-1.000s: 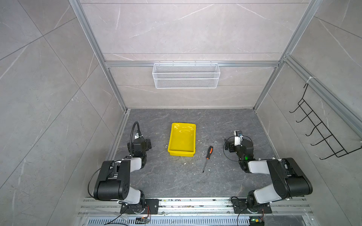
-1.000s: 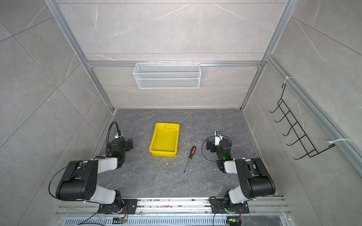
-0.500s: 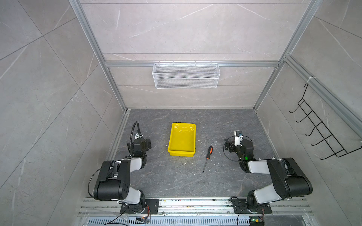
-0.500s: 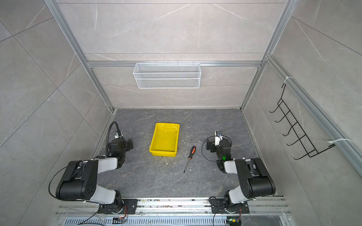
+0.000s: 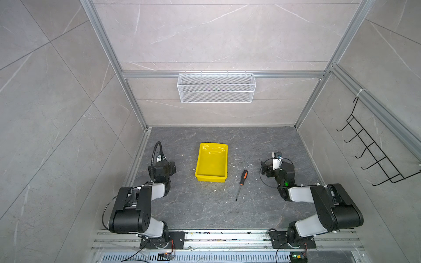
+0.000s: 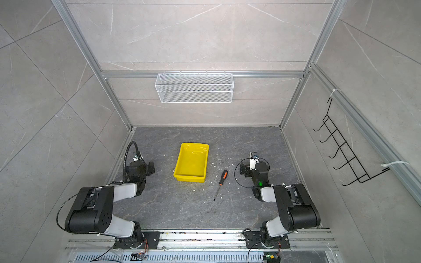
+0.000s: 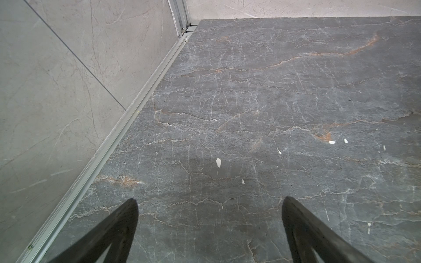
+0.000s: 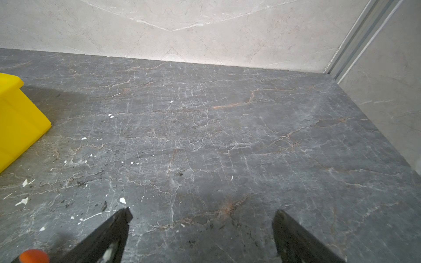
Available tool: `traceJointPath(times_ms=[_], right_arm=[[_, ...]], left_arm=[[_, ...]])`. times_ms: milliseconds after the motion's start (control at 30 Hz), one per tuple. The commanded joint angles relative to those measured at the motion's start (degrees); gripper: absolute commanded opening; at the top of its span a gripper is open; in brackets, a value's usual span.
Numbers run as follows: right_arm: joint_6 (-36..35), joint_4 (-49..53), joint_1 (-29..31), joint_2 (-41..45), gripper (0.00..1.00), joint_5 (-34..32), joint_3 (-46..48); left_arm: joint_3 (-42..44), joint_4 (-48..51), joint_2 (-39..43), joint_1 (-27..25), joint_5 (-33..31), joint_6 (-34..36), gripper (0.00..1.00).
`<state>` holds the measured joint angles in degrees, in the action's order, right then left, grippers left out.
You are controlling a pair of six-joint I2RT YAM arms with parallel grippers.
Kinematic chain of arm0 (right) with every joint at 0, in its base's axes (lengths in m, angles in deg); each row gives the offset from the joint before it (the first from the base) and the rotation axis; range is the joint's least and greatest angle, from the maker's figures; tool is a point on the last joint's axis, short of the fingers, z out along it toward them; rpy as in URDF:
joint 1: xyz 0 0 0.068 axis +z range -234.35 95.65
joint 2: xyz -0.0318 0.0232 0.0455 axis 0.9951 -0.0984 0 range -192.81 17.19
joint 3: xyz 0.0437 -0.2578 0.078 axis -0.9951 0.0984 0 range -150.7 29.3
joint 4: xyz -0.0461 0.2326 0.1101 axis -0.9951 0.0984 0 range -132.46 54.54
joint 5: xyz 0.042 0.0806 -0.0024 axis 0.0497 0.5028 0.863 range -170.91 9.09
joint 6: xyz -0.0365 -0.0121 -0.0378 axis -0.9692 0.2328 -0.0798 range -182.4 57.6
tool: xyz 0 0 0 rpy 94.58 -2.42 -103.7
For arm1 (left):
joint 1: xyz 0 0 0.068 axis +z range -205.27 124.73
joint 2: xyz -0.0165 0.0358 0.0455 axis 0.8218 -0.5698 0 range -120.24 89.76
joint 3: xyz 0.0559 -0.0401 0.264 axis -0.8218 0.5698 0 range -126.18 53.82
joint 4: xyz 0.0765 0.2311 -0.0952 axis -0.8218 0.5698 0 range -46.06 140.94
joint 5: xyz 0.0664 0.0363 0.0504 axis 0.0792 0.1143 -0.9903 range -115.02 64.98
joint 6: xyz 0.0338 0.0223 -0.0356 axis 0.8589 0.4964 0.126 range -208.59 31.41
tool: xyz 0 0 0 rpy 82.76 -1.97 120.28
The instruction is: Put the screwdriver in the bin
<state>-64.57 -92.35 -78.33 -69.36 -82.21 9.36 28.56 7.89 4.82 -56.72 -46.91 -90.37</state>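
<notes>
Hanging on the back wall (image 5: 216, 41) above the dark stone bench (image 5: 205, 214) is a white wire mesh basket (image 5: 216, 91), and a black wire hook rack (image 5: 373, 157) is fixed to the right wall (image 5: 387, 68). Both are well apart from the working area. Small white flecks (image 7: 218, 162) lie scattered over the bench. The bin (image 5: 210, 179), a shallow bright yellow tray, stands near the middle of the bench with its long sides running front to back, and only its own glossy floor shows inside. The screwdriver (image 5: 242, 184) lies flat on the bench just beside the bin's front right corner, outside it and not touching. Its orange-and-black handle points toward the back and its thin shaft toward the front rail (image 5: 227, 236). It sits between the bin and the right gripper (image 8: 202, 211). Both arms are folded low, elbows back by the rail and forearms reaching forward. The right gripper hovers near the screwdriver with its jaws spread wide over bare stone. The left gripper (image 7: 209, 200), by the bench's left edge and well apart from the bin, is likewise spread wide over bare stone.
</notes>
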Motion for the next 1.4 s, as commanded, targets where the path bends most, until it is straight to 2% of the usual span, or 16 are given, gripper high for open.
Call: traceJointPath(times_ms=[0, 533, 600, 667, 733, 800, 900, 933, 1000, 1067, 1167, 1200, 1233, 1267, 1300, 1367], right_arm=[[0.85, 0.50, 0.04, -0.38, 0.99, -0.80, -1.17], [0.24, -1.56, 0.31, 0.41, 1.00, -0.81, 0.40], [0.29, -3.35, 0.56, 1.44, 1.00, -1.72, 1.65], [0.56, -4.19, 0.90, 4.10, 0.99, -3.44, 3.36], [0.59, -4.47, 1.50, 7.15, 0.99, -5.05, 4.98], [0.92, -2.60, 2.33, 10.82, 1.00, -7.79, 5.65], [5.17, 14.50, 2.69, 17.59, 1.00, -12.13, 1.06], [5.73, 22.56, 2.75, 19.53, 0.99, -12.08, -1.89], [6.14, 30.94, 2.77, 23.37, 1.00, -10.38, -5.18], [7.11, 37.26, 2.77, 29.31, 1.00, -8.99, -7.81], [11.17, 48.68, 2.76, 36.38, 0.99, -7.83, -15.58], [15.91, 55.21, 2.76, 37.27, 0.99, -9.53, -19.77], [23.67, 62.86, 2.83, 37.07, 0.99, -14.01, -23.59], [33.05, 75.43, 2.77, 35.45, 0.99, -19.85, -27.64], [37.21, 81.23, 2.68, 33.09, 1.00, -23.54, -30.21], [34.14, 84.36, 2.38, 27.86, 0.99, -20.44, -32.83]], left_arm=[[-0.73, -2.26, 0.40, 0.29, 0.45, -0.86, 1.00], [-0.58, -2.60, 0.66, 0.22, 0.08, -0.54, 1.00], [-3.17, 4.69, 2.34, -0.12, 0.40, -0.51, 1.00], [-11.29, 22.51, 3.39, -0.13, 2.24, -0.52, 1.00], [-19.48, 35.61, 1.15, -0.29, 1.81, -1.14, 1.00], [-23.21, 39.99, -1.25, -0.91, 1.72, -0.94, 1.00], [-22.99, 38.86, -0.30, -3.04, -0.31, -0.21, 1.00], [-22.11, 38.00, 0.90, -3.48, -0.22, -0.12, 1.00], [-20.18, 36.35, 4.06, -3.73, 1.54, 0.10, 1.00], [-17.20, 33.98, 7.80, -3.73, 5.89, 1.17, 1.00], [-12.77, 30.47, 14.37, -3.73, 17.02, 3.75, 1.00], [-11.50, 29.66, 16.62, -3.73, 20.54, 4.29, 1.00], [-10.57, 29.08, 18.45, -3.73, 23.25, 4.40, 1.00], [-9.60, 28.55, 20.40, -3.73, 25.68, 4.35, 1.00], [-8.68, 28.00, 22.26, -3.64, 27.55, 4.00, 1.00], [-7.35, 26.67, 24.49, -3.65, 28.95, 2.40, 1.00]])
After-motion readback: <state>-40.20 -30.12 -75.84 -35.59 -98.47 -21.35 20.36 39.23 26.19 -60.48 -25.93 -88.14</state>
